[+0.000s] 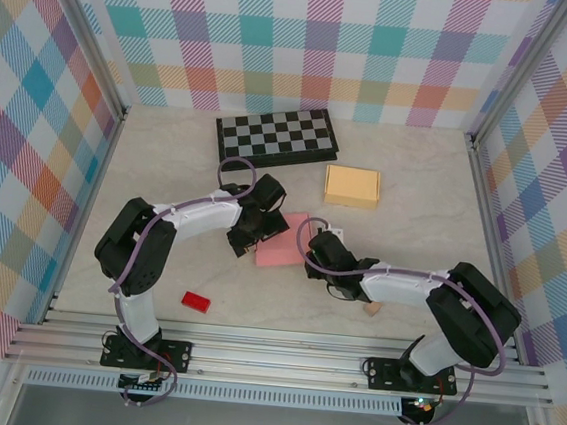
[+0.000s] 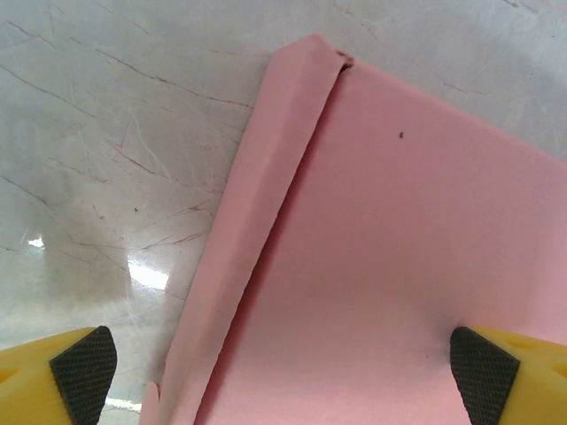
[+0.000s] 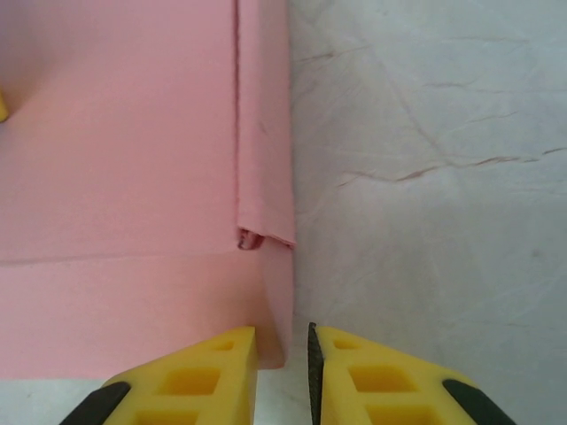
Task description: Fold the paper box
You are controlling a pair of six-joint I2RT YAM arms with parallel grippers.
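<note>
While the pink paper box [image 1: 285, 245] lies flat at mid-table between both arms, I see my left gripper [image 2: 283, 376] spread wide over it, pads either side of the folded-over flap, gripping nothing; my right gripper [image 3: 283, 359] is nearly closed, fingertips apart at the box's corner edge; a yellow box [image 1: 352, 186] and chessboard [image 1: 276, 134] sit beyond.

text check | I can read no lettering, label, brand or number on anything | flat pink paper box [image 1: 283, 241]: plain faces, one tiny dark speck | black-and-white chequered board [image 1: 276, 135]: bare squares | tan cardboard box [image 1: 352, 186]: unmarked | small red block [image 1: 196, 302]: unmarked
</note>
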